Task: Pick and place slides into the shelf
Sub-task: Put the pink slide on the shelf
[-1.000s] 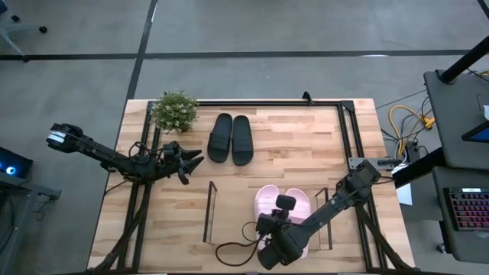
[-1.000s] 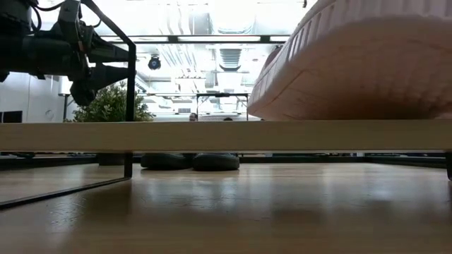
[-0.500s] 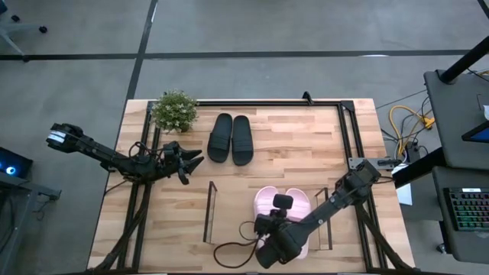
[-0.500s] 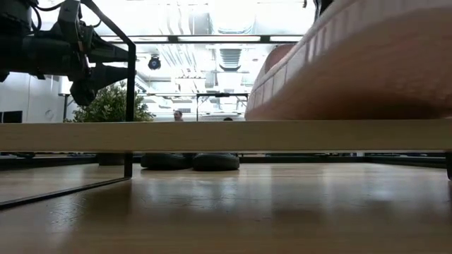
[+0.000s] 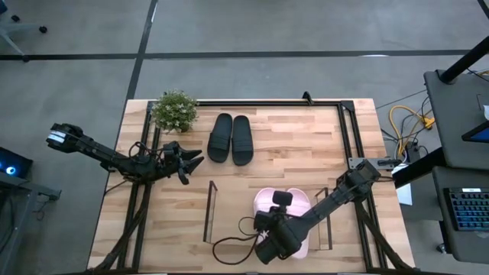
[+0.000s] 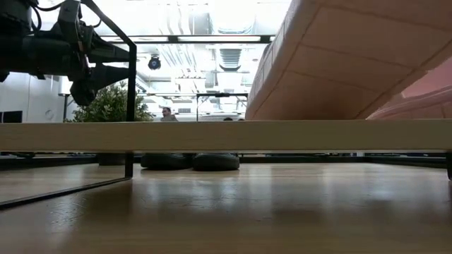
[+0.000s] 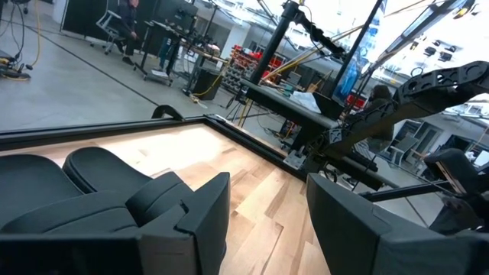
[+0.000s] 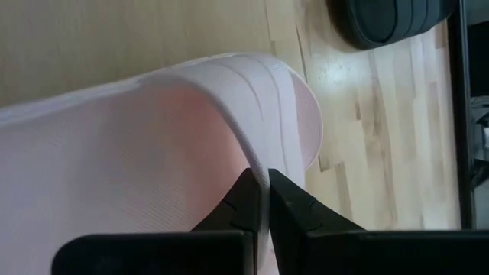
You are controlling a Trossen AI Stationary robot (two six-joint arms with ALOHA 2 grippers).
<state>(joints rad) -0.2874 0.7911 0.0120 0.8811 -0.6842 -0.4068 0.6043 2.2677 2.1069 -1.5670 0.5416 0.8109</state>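
Two pale pink slides (image 5: 294, 200) lie side by side on the low wood shelf (image 6: 141, 135), between its thin dark end frames (image 5: 210, 212). My right gripper (image 8: 260, 200) is over the left pink slide (image 8: 137, 145) and shut on it. In the low view this slide (image 6: 339, 63) is tipped, grooved sole showing, beside the other pink one (image 6: 424, 102). The black pair (image 5: 231, 139) rests sole-down on the tabletop toward the far edge. My left gripper (image 5: 189, 160) hovers open to the left of the black pair (image 7: 76, 179). My right gripper pinches a thin edge of the left pink slide's broad strap (image 8: 256, 164) between its two fingers (image 8: 243, 202). It comes from above, slanting from the table's right side. The slide is tilted: its near part is raised, and its lowest point (image 6: 254, 116) meets the shelf board.
A small potted plant (image 5: 175, 111) stands at the table's far left corner. A dark rail frame (image 5: 348, 130) runs along the far and right edges. A black cable loop (image 5: 229, 248) lies near the near edge. Bare shelf board stretches left of the pink slides.
The held pink slide has tipped up: in the low view its sole has gone from slanted over the shelf board to a little more steeply slanted, near part raised, while one end stays on the board. My right gripper has crept slightly toward the far edge. The left arm has kept still.
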